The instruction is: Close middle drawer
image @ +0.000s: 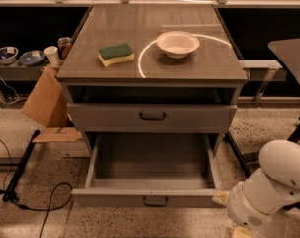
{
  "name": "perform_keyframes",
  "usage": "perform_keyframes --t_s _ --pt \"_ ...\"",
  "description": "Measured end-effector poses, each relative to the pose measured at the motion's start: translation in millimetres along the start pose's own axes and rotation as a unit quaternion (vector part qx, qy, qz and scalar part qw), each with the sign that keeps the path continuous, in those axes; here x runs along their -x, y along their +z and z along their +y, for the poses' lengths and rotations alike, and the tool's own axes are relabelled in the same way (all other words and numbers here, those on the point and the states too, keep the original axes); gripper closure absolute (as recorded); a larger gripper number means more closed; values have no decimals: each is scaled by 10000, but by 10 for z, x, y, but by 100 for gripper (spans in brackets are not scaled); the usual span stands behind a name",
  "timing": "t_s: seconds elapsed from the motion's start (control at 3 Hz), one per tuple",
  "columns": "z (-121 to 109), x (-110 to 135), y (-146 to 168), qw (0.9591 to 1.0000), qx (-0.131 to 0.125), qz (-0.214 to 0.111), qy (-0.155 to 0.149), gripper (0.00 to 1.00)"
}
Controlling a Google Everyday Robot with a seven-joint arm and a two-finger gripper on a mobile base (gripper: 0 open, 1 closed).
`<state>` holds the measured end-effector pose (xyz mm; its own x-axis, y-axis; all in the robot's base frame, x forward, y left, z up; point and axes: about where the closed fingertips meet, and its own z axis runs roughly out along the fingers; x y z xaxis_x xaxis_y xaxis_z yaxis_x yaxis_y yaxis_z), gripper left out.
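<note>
The middle drawer (pixel 152 165) is pulled far out of the grey cabinet. It is a deep, empty tray with a low flat front and a small dark centre handle (pixel 155 201). Above it, the taller-fronted top drawer (pixel 152 117) stands slightly out. The lowest drawer is hidden under the open one. My white arm (pixel 268 187) is at the lower right, beside the open drawer's front right corner. My gripper (pixel 241 231) shows as two pale tips, one at the drawer's front right corner and one at the bottom edge, below and to the right of the drawer front.
A green and yellow sponge (pixel 116 53) and a white bowl (pixel 177 43) sit on the cabinet top. A cardboard piece (pixel 45 105), a black stand leg (pixel 21 167) and a cable (pixel 50 202) are on the floor to the left. A dark table (pixel 290 51) stands to the right.
</note>
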<state>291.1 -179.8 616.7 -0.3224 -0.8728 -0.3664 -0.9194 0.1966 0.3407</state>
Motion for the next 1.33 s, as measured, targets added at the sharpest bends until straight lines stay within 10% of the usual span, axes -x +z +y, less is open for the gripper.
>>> perform_keyframes --t_s 1.33 --pt "-876 -117 1589 9804 1034 -1375 962 0"
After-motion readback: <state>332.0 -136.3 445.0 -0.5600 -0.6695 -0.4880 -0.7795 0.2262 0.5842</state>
